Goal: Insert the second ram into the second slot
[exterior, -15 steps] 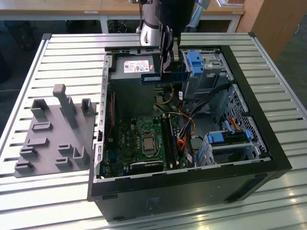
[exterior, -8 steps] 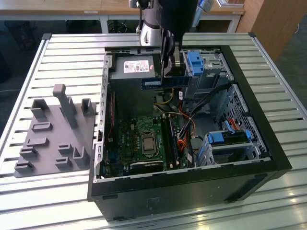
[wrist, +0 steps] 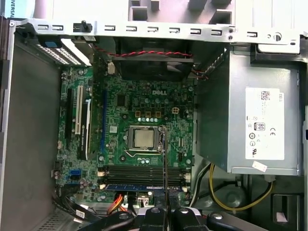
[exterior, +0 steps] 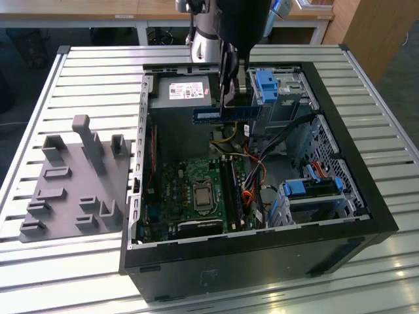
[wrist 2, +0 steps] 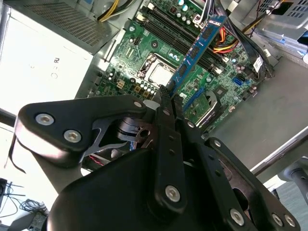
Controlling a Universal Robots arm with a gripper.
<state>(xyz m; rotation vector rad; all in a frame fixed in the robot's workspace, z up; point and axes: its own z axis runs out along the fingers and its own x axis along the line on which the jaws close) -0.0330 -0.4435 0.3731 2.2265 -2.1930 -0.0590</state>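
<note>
Gripper (exterior: 232,103) grasps the second ram (exterior: 216,115) above the motherboard (exterior: 190,190), near the white-labelled power supply (exterior: 178,98).

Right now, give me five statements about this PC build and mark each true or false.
1. The tool grips the blue RAM stick. True.
2. The stick is already seated in a slot. False: it hangs above the motherboard, clear of the slots.
3. The computer case is open, showing the board. True.
4. The grey fixture lies inside the case. False: it sits on the slatted table, at the exterior view's left of the case.
5. A cooler covers the processor. False: the processor is bare.
</note>
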